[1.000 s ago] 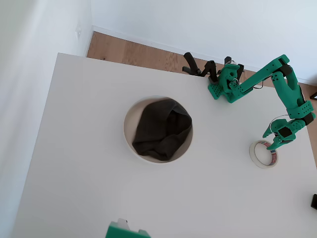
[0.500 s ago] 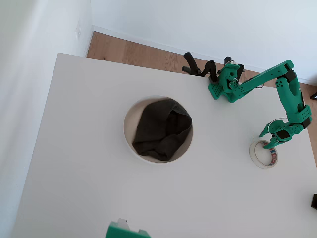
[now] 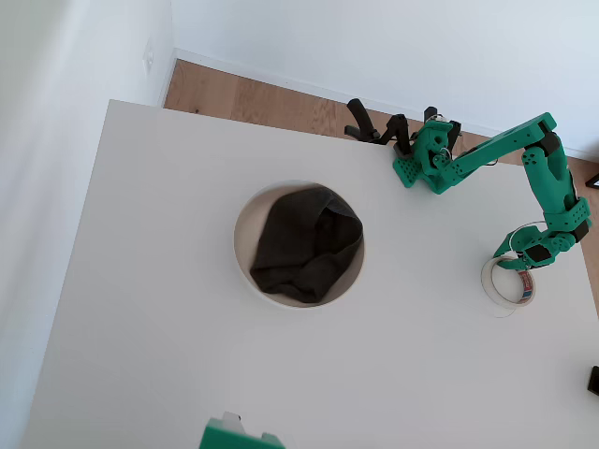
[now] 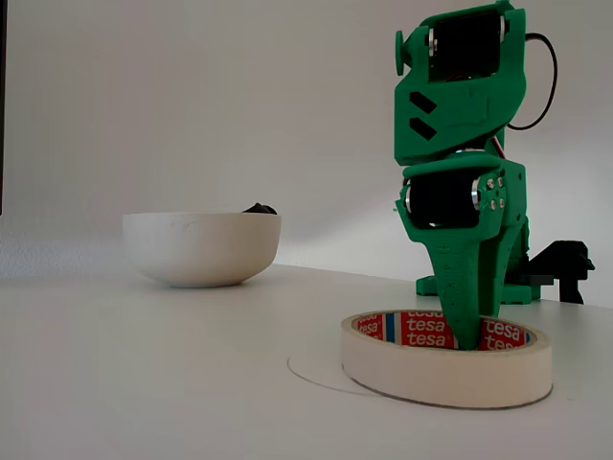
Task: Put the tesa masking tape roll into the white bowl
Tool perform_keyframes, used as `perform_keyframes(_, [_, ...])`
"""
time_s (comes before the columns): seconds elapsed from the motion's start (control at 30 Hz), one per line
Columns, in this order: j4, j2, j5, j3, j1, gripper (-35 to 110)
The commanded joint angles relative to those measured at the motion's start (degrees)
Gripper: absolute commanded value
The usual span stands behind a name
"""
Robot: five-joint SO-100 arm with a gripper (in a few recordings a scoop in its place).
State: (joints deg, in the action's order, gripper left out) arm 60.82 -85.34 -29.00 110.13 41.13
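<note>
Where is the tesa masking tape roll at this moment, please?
The tesa masking tape roll lies flat on the table near the right edge of the overhead view, far right of the white bowl, with the gripper closed on its rim.

The green gripper (image 4: pixel 466 337) is closed on the rim of the tesa masking tape roll (image 4: pixel 446 362) at lower right of the fixed view, one finger inside the ring and one outside. At centre left, the white bowl (image 4: pixel 202 247) hides all but a scrap of dark cloth (image 4: pixel 259 208)
</note>
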Motion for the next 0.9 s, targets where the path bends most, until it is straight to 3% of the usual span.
perform_keyframes(0.0, [1.0, -1.2, -0.4, -1.8, 0.8, -8])
perform_keyframes(0.27, [0.6, -7.2, 1.0, -1.9, -2.9, -8])
perform_keyframes(0.87, [23.4, -43.8, 11.7, -11.5, -27.2, -8])
